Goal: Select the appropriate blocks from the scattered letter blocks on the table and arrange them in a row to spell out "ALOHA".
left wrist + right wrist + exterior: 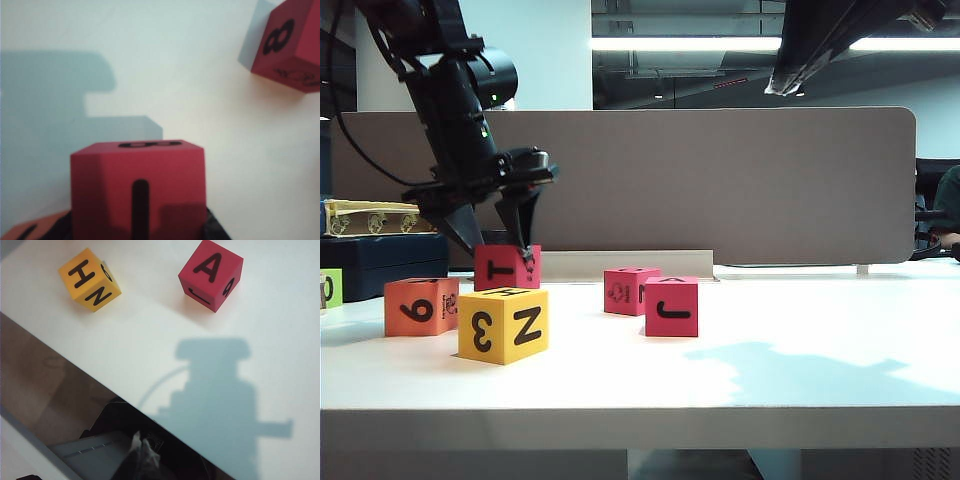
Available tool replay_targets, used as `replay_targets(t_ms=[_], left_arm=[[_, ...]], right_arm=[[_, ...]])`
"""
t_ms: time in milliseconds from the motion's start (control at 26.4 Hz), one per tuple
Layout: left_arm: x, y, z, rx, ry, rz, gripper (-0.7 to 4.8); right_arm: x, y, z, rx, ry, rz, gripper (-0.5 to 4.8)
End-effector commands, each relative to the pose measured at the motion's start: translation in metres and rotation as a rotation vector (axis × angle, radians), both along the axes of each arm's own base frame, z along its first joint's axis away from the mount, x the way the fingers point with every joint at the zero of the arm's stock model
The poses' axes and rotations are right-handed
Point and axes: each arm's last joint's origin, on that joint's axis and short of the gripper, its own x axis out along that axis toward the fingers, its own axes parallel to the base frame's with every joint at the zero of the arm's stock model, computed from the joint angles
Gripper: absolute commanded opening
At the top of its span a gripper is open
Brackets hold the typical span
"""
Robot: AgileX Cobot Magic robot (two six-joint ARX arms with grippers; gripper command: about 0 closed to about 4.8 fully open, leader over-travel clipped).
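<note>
My left gripper (pixel 503 252) reaches down on the left of the table (pixel 800 370). Its dark fingers (pixel 214 227) press both sides of the pink-red T block (pixel 507 268), which fills the near part of the left wrist view (pixel 137 190). In front of it stand the yellow 3/N block (pixel 503 325) and the orange 6 block (pixel 420 306). The pink-red J block (pixel 672 307) and the logo block (pixel 630 290) sit near the middle. My right gripper (pixel 782 86) hangs high at the upper right, tips together, over the table's edge (pixel 144 450).
A grey-brown divider panel (pixel 720 180) runs along the back. A lime-green block (pixel 330 288) and a dark box (pixel 380 262) stand at the far left. The right wrist view shows the yellow block (pixel 90 280) and a pink-red block (pixel 211 274) with A on top.
</note>
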Motion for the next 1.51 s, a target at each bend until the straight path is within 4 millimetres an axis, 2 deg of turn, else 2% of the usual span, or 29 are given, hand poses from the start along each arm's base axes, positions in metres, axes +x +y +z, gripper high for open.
replay_targets(t_ms=[38, 189, 379, 795, 1174, 1287, 1515], left_arm=[[-0.0075, 0.0001, 0.0032, 0.006, 0.050, 0.006, 2.59], [-0.0142, -0.0024, 0.0007, 0.003, 0.118, -0.009, 2.59], [-0.0164, -0.0094, 0.0007, -0.001, 0.120, -0.010, 2.59], [-0.0142, -0.0090, 0.0007, 0.025, 0.093, 0.004, 2.61], [-0.0126, -0.0084, 0.0011, 0.054, 0.068, 0.020, 2.83], [-0.0126, -0.0084, 0.0011, 0.054, 0.068, 0.020, 3.19], [-0.0125, -0.0084, 0.0011, 0.054, 0.067, 0.020, 3.19]], right_arm=[[-0.0002, 0.0002, 0.0026, 0.007, -0.016, 0.003, -0.05], [-0.0004, 0.0001, 0.0025, 0.005, -0.014, 0.003, -0.05], [-0.0021, -0.0010, 0.0010, -0.010, 0.008, 0.004, -0.05], [-0.0032, -0.0017, 0.0001, -0.019, 0.021, 0.006, -0.05], [-0.0032, -0.0017, 0.0001, -0.018, 0.020, 0.006, -0.05], [-0.0032, -0.0017, 0.0001, -0.018, 0.020, 0.006, -0.05], [-0.0032, -0.0017, 0.0001, -0.018, 0.020, 0.006, -0.05]])
